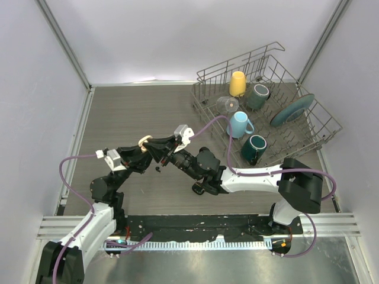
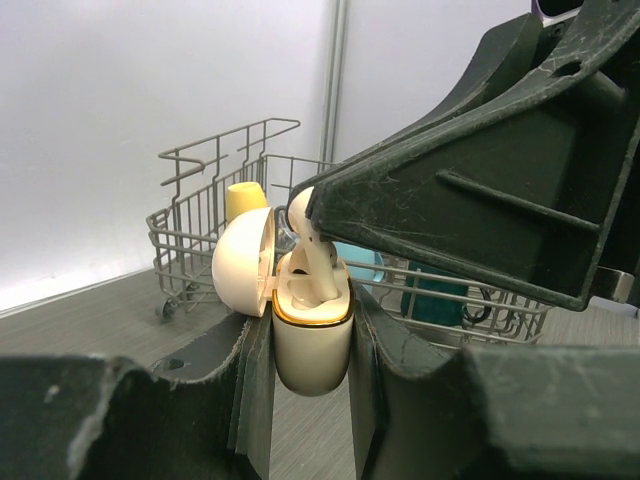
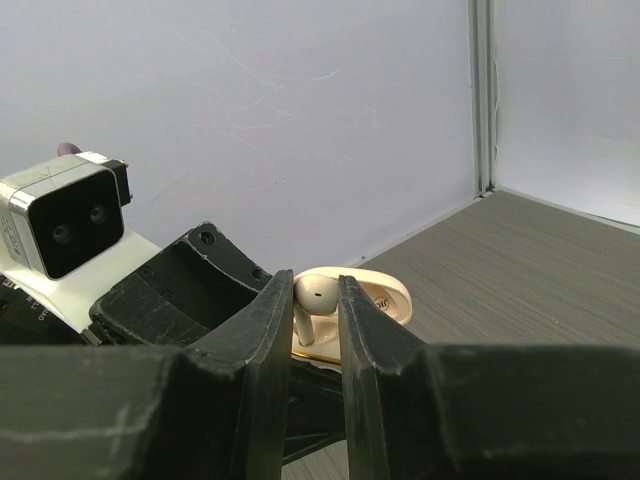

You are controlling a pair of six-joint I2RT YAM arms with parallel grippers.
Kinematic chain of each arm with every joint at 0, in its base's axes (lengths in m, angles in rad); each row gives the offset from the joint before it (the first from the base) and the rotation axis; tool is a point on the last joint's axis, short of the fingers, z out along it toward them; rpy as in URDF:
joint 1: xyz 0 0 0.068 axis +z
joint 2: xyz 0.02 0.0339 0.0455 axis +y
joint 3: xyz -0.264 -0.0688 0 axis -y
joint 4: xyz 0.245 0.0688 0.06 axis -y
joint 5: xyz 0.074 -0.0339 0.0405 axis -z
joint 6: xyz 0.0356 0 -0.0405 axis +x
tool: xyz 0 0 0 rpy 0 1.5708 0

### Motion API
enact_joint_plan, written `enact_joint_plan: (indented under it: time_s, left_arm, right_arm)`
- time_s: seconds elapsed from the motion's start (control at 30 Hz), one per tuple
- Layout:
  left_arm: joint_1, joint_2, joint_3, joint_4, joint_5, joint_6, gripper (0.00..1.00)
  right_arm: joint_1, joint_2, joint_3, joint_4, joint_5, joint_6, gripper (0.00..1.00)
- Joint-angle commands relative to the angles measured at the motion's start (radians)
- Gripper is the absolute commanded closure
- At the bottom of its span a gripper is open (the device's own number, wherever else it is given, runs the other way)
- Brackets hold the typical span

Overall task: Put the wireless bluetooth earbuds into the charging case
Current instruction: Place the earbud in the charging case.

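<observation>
Left gripper (image 1: 149,147) clamped on the cream case (image 2: 310,345), lid open, held off the table (image 1: 136,112). Right gripper (image 3: 315,320) pinched a cream earbud (image 3: 316,293), stem partway into its slot, not seated. Looked mid-insertion; still to do: push home, let go. Couldn't make out other earbuds.

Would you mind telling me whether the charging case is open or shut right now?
Open. The charging case has its lid swung back to one side, and a cream earbud reaches stem-first into the exposed cavity.
</observation>
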Motion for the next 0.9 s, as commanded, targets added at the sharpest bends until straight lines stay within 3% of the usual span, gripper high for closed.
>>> enact_joint_plan:
  time_s: [0.0,0.87]
  left_arm:
    - [-0.002,-0.009,0.044,0.115,-0.033,-0.007,1.0]
    - [-0.007,0.014,0.03,0.112,-0.005,-0.002,1.0]
  right_arm:
    - [0.013,0.012,-0.009,-0.004,0.015,-0.03,0.99]
    - [0.013,0.045,0.046,0.051,0.014,-0.008,0.99]
